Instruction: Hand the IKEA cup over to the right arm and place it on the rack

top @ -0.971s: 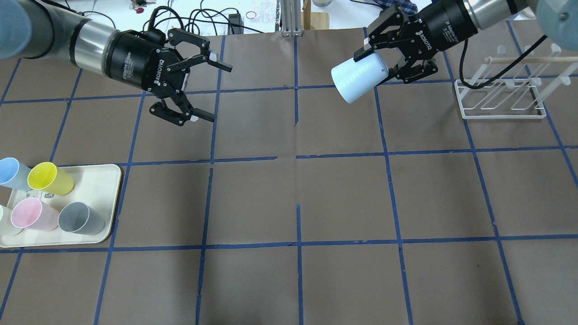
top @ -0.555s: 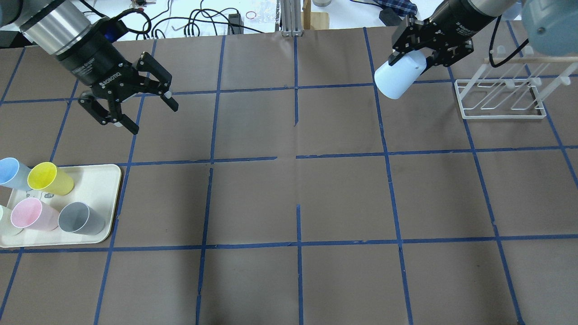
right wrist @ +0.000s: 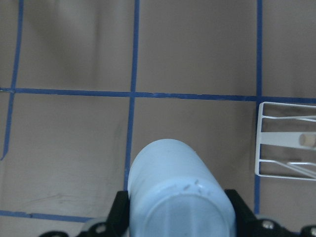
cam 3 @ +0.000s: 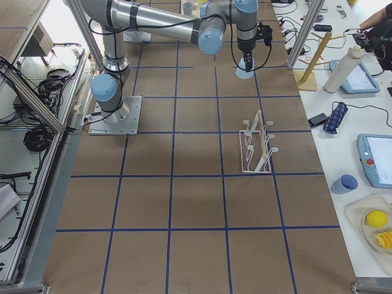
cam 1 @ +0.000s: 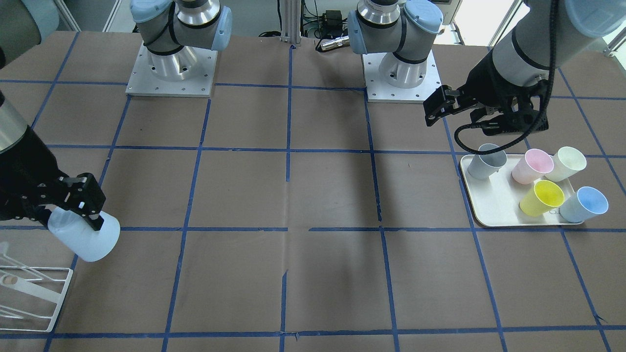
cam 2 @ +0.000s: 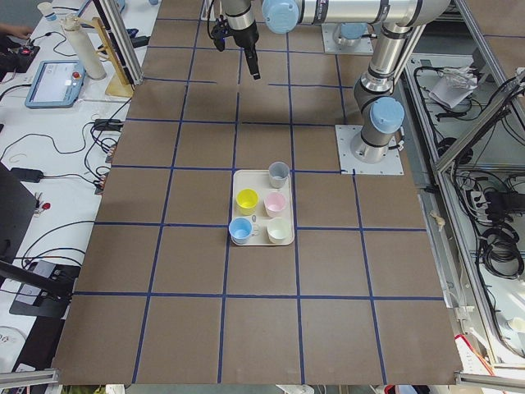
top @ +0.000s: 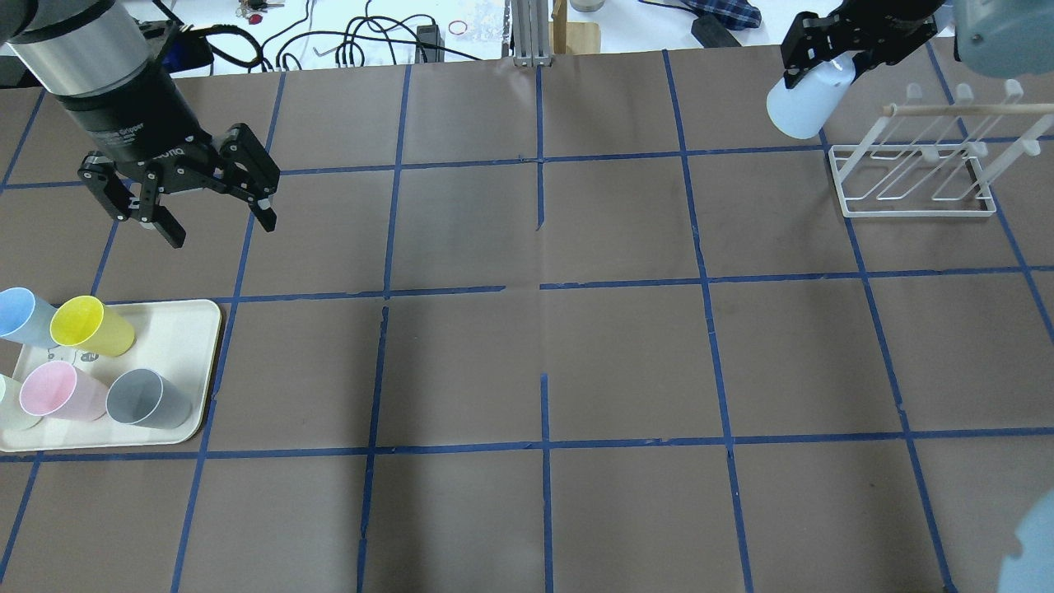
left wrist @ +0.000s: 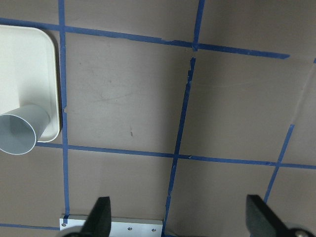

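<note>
The IKEA cup (top: 795, 111) is clamped by the right gripper (top: 821, 70) beside the rack (top: 914, 212); its mouth should be aligned over a prong (top: 897, 175) before release. The left gripper (top: 222, 231) is spread open, empty.

Bright, even light from above falls on the brown desk (top: 626, 362), leaving only soft, wide shadows near the overhead view's centre. In the right wrist view the IKEA cup (right wrist: 180, 197) at 6 o'clock sits close to the lens, soft-focused. A pale blue joint of the right arm (top: 1000, 37) blurs the overhead view at 2 o'clock
</note>
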`<act>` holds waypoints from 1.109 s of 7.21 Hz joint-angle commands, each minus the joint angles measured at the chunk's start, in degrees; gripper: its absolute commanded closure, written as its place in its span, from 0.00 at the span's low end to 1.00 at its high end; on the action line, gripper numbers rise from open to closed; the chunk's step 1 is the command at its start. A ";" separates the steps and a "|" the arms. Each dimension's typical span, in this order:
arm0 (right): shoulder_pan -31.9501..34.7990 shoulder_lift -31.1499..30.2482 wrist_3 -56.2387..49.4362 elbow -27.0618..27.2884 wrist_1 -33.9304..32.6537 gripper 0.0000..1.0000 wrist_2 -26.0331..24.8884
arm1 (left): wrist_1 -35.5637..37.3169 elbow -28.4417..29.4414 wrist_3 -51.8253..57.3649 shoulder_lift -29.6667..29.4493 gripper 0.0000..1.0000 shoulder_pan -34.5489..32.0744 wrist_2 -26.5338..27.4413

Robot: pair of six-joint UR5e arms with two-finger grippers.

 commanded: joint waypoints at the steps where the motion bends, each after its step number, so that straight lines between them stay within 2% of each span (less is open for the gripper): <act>1: -3.61 1.72 -6.66 -0.35 -1.89 0.50 -3.13 | 8.22 -6.38 -1.19 3.98 0.00 -2.47 -0.19; 3: -8.17 1.90 -12.38 0.71 -1.54 0.50 -6.11 | 9.15 -12.19 -1.20 7.85 0.00 -3.26 0.06; 5: -12.14 1.90 -17.50 3.77 -1.72 0.51 -5.95 | 9.15 -12.57 -0.32 9.45 0.00 -3.62 0.24; 8: -12.59 3.83 -20.05 4.05 -3.29 0.51 -6.03 | 10.39 -12.82 -0.05 9.97 0.00 -3.79 0.42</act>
